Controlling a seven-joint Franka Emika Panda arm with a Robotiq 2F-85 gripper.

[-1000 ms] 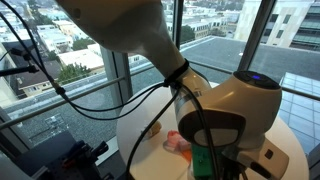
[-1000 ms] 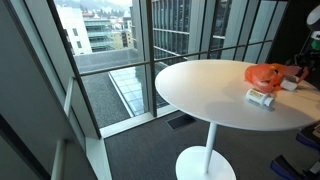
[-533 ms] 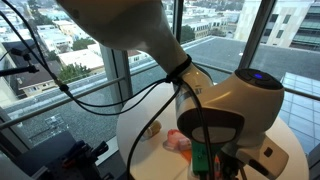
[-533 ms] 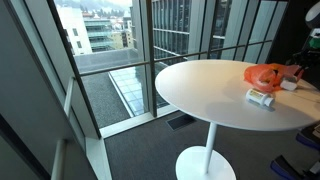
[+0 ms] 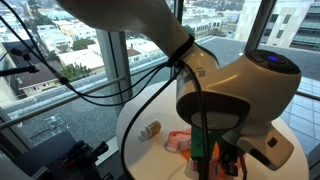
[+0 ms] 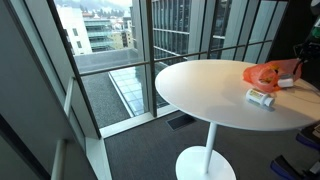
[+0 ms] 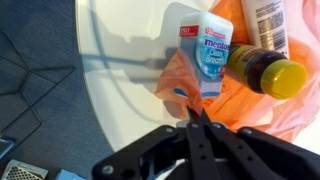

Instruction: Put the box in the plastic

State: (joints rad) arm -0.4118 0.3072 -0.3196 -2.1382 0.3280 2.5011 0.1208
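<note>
In the wrist view the box (image 7: 207, 50) is white and blue with a red label. It lies on the orange plastic bag (image 7: 240, 105), its lower end at the bag's edge. My gripper (image 7: 196, 116) comes in from the bottom, and its two black fingers are closed together on the bag's edge just below the box. The plastic also shows in both exterior views (image 6: 266, 73) (image 5: 180, 141). My gripper (image 6: 298, 68) sits at the plastic's right edge, mostly cut off by the frame.
A dark bottle with a yellow cap (image 7: 265, 70) and a white bottle (image 7: 268, 22) lie on the plastic beside the box. A small white bottle (image 6: 261, 97) lies on the round white table (image 6: 200, 90), whose edge is near. Windows surround the table.
The arm has shifted and risen in an exterior view. The right edge of the plastic looks lifted a little.
</note>
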